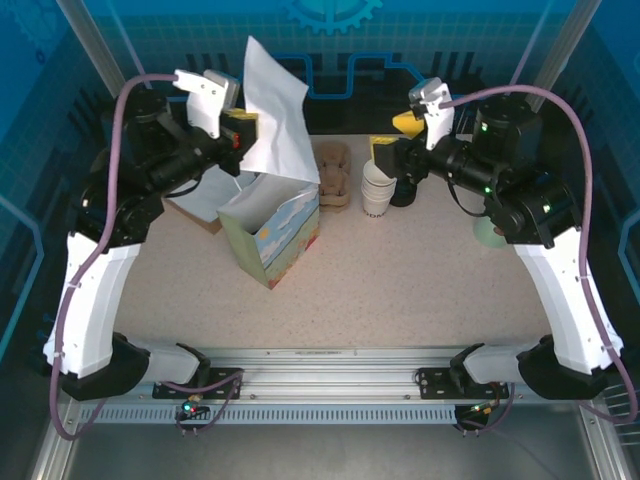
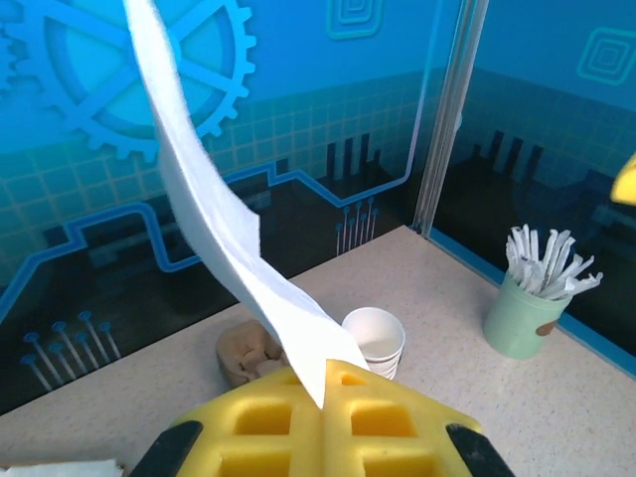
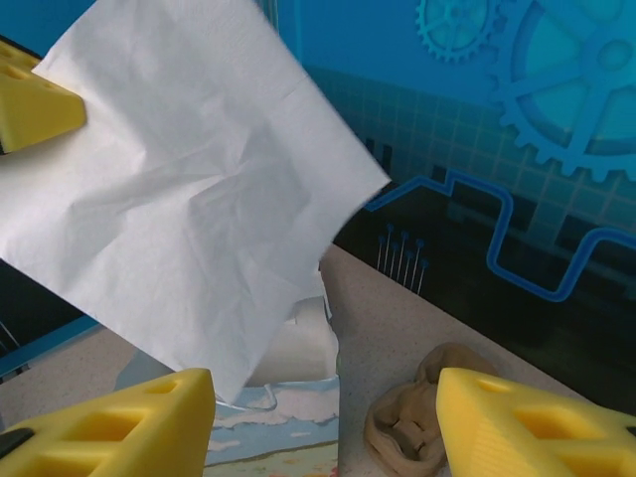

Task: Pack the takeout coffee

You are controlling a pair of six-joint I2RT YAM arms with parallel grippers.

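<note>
Left gripper [image 2: 324, 390] clamps white sheet [image 1: 275, 110] over the bag [image 1: 285, 240]; right gripper [image 3: 323, 437] wide open, empty, by white cups [image 1: 376, 190]; bare bench [image 1: 400, 290] along near edge.

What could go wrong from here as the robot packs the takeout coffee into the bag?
1. The white sheet pinched in the left gripper hangs over the open bag; it might block the cup or get shoved in.
2. The brown cup carrier stands right beside the stack of white cups, so the open right gripper could knock the stack.
</note>
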